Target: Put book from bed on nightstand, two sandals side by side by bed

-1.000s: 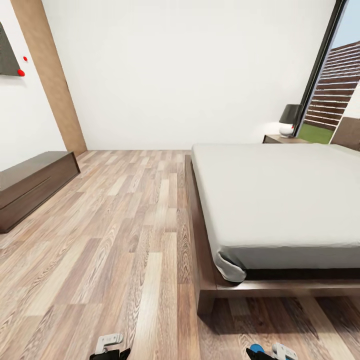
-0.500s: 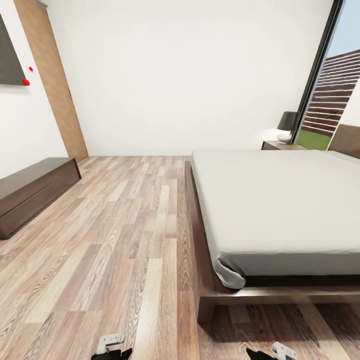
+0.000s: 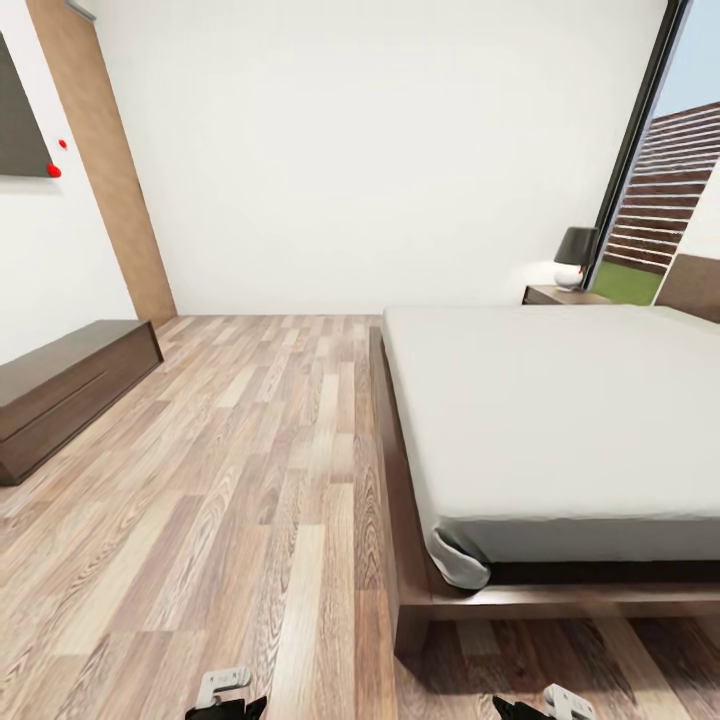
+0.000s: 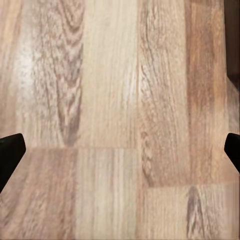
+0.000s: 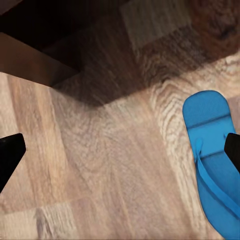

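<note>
One bright blue sandal (image 5: 211,165) lies flat on the wood floor in the right wrist view, close to the dark foot corner of the bed frame (image 5: 35,55). My right gripper (image 5: 120,150) hangs open above the floor, and one fingertip (image 5: 233,150) overlaps the sandal's edge. My left gripper (image 4: 120,150) is open over bare planks. The bed (image 3: 560,420), with its off-white mattress, lies at the right in the head view. A nightstand (image 3: 560,295) stands beyond it. Both gripper tops, left (image 3: 225,698) and right (image 3: 548,705), peek in at the bottom edge. The book is out of view.
A long low dark cabinet (image 3: 60,385) stands along the left wall. A dark-shaded lamp (image 3: 575,255) sits on the nightstand beside a tall black-framed window (image 3: 650,140). Open wood floor (image 3: 260,450) runs between cabinet and bed up to the white far wall.
The head view has tilted up a little, so the room sits lower in the picture. The blue spot by my right gripper at the bottom edge has slipped out of that view.
</note>
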### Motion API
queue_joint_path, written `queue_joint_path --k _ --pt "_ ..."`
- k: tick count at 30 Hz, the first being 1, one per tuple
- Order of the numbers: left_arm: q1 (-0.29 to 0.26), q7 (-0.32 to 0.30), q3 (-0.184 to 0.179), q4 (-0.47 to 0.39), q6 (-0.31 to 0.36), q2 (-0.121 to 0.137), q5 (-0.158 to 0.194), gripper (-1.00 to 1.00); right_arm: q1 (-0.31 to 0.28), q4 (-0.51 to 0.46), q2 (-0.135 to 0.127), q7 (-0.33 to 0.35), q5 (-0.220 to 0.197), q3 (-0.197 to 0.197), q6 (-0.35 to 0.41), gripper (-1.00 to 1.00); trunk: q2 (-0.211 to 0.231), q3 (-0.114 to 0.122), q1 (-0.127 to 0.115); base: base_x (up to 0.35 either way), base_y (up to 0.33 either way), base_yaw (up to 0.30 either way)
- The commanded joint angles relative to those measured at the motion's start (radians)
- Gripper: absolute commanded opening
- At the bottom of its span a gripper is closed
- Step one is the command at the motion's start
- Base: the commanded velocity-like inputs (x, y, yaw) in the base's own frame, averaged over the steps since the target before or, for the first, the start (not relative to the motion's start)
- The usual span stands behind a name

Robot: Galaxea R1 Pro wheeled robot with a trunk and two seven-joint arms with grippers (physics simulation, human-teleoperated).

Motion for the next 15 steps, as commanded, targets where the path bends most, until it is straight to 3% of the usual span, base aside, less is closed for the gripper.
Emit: queue_joint_path --k 1,15 --pt "0.000 -0.003 0.008 0.001 -0.005 0.000 -0.011 1.00 -0.001 0.002 0.000 0.004 -0.010 0.003 -0.002 1.00 0.007 0.002 -0.004 0.000 0.000 0.000" --pt "0.000 -0.004 0.009 0.001 -0.003 0.000 -0.009 1.00 -0.001 0.003 0.000 0.004 -0.010 0.003 -0.004 1.00 0.105 0.046 -0.058 0.000 0.000 0.000"
